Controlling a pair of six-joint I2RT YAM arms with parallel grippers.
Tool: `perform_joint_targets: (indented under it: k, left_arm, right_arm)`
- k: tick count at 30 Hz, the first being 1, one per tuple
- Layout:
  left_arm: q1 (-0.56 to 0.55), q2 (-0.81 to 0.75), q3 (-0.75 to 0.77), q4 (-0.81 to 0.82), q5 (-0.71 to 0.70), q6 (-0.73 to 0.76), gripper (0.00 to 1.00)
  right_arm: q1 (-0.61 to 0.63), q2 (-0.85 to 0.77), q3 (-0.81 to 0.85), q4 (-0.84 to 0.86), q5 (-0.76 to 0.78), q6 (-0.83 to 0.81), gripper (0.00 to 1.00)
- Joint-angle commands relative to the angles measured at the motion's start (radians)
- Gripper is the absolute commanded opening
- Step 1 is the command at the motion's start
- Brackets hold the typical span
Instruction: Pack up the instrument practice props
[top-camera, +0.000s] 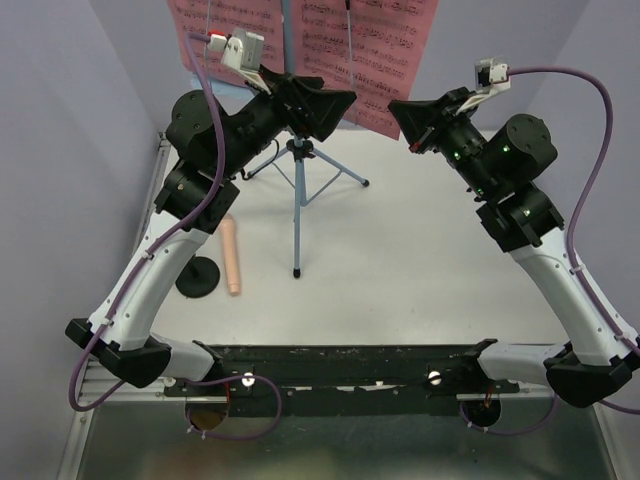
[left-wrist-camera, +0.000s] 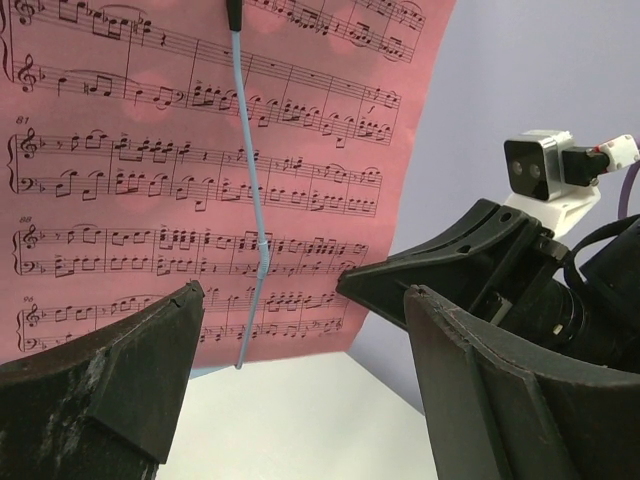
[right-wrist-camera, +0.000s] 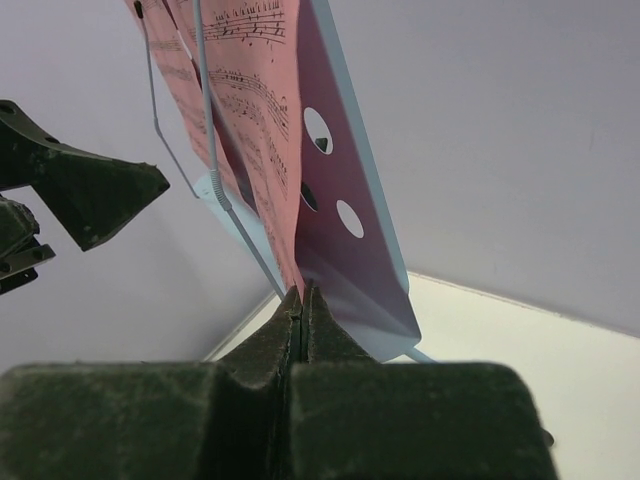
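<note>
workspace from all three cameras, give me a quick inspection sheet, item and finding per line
surface: white table, bare apart from the props
job's things: light-blue music stand upright on its tripod, two pink sheet-music pages on its desk; toy microphone lying flat left of the stand; black mic stand beside it, partly hidden by the left arm
clutter: nothing seen
grippers: left gripper open in front of the pages, holding nothing; right gripper shut on the lower edge of the right-hand page
cables: purple cables loop from each wrist camera along the arms
surroundings: pale lilac walls on three sides; black mounting rail at the near edge
</note>
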Motion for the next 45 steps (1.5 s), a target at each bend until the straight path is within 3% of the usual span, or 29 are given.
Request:
perform_joint_targets:
  k: [1, 7, 22, 31, 38, 45]
  left_arm:
    - [0.006, 0.007, 0.041, 0.071, 0.017, -0.013, 0.91]
    - [0.014, 0.074, 0.149, 0.039, 0.021, 0.003, 0.9]
    - [0.015, 0.203, 0.291, -0.066, 0.029, -0.016, 0.71]
    - [0.015, 0.22, 0.305, -0.064, 0.018, -0.028, 0.63]
    - [0.018, 0.231, 0.31, -0.047, 0.04, -0.034, 0.48]
    - [0.02, 0.244, 0.324, -0.052, 0.038, -0.026, 0.46]
  right_arm:
    - [-0.005, -0.02, -0.002, 0.004, -0.022, 0.007, 0.01]
    - [-0.005, -0.02, -0.004, 0.004, -0.021, 0.013, 0.01]
    - [-0.005, -0.017, -0.005, 0.005, -0.027, 0.025, 0.01]
    - [-0.007, -0.008, -0.005, 0.009, -0.032, 0.031, 0.01]
    - [-0.005, -0.001, -0.01, 0.015, -0.03, 0.036, 0.01]
    - [-0.005, 0.002, -0.005, 0.016, -0.036, 0.039, 0.01]
